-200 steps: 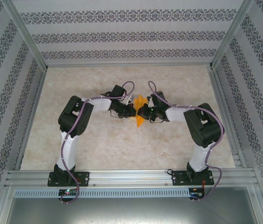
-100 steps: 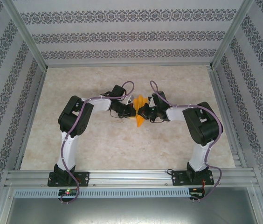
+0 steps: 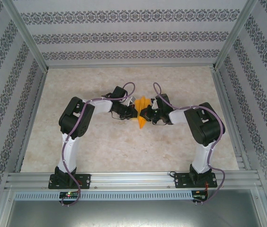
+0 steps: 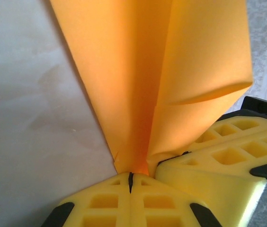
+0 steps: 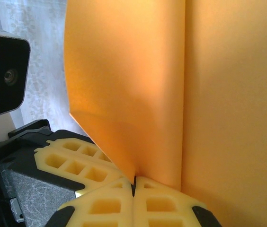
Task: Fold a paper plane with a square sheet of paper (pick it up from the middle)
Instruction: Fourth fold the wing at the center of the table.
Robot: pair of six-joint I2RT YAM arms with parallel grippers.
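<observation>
Orange creased paper plane (image 3: 141,119) pinched by both arms' latticed yellow fingers (image 4: 84,215).

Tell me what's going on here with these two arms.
Both arms reach in to the middle of the table. The left end effector and the right end effector are each shut on the folded orange paper, pinching it close beside each other. The paper is creased lengthwise with flaps spreading either side, so it looks partway to a plane.
</observation>
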